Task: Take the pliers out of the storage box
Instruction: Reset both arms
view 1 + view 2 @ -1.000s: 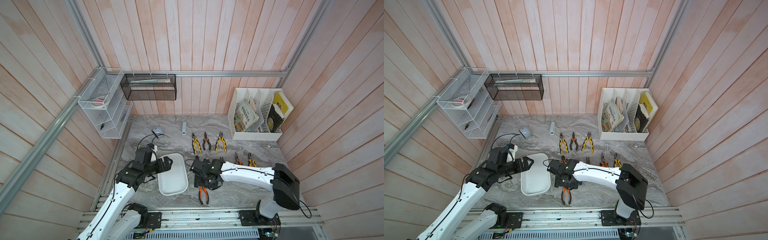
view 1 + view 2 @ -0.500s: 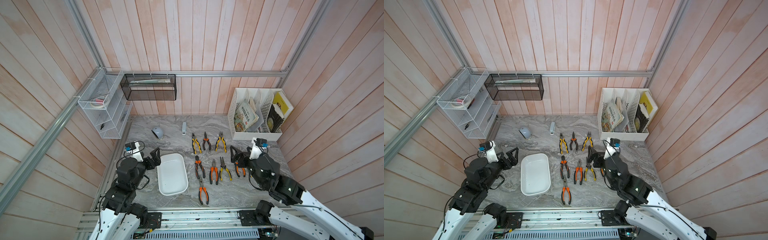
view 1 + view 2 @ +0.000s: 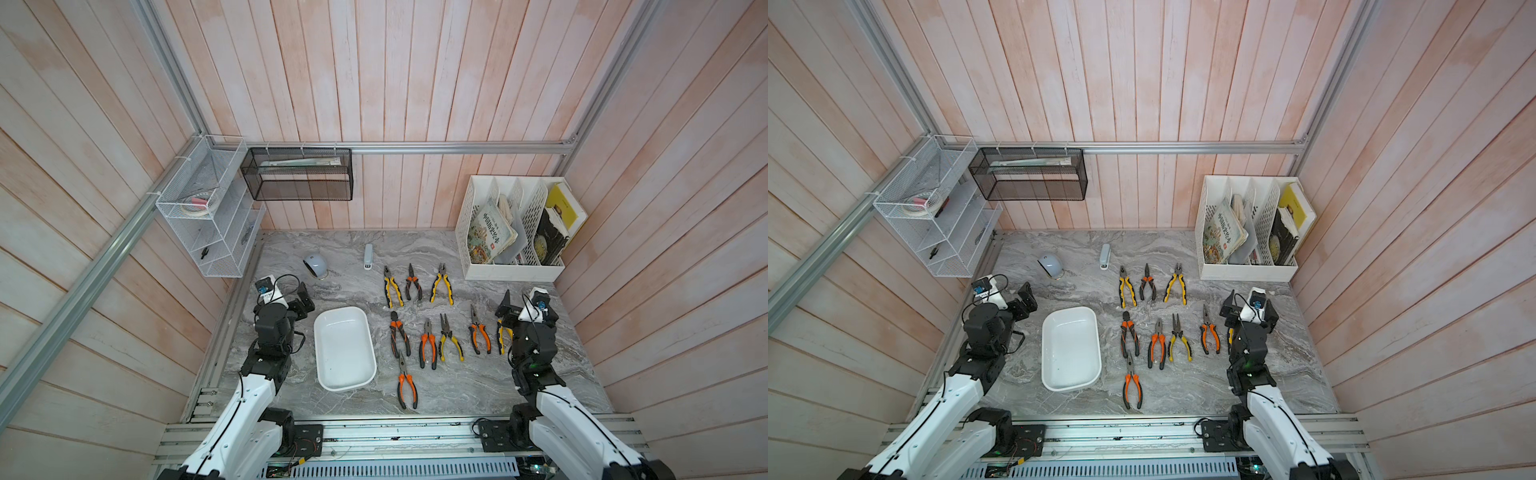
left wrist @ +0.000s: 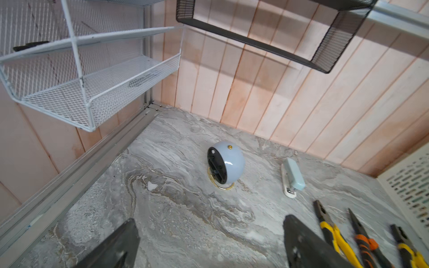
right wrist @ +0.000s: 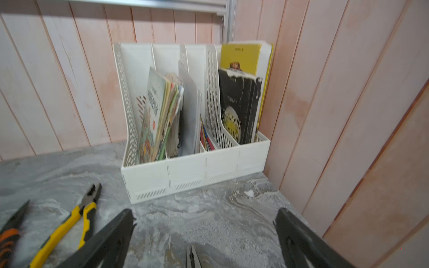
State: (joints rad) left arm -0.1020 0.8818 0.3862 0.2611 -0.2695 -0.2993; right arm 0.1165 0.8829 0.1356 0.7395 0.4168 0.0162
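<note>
Now, stage: likely finished.
Box: shallow white plastic storage box (image 3: 345,349), empty, on grey marbled surface (image 3: 465,395).
Pliers: orange- and yellow-handled steel pliers (image 3: 427,344), beside box.
Hands: left hand (image 4: 209,220), right hand (image 5: 204,212) wide open, empty.
Tip: verify box bare; avoid nudging rows.

Left arm (image 3: 270,349) and right arm (image 3: 534,349) stand folded. Left hand (image 4: 209,220) and right hand (image 5: 204,212) gape wide, apparently empty.

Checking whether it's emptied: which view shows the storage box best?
A top view: the storage box lies whole, seen from above, nothing inside. Both top views show it alike; neither wrist view shows it.
</note>
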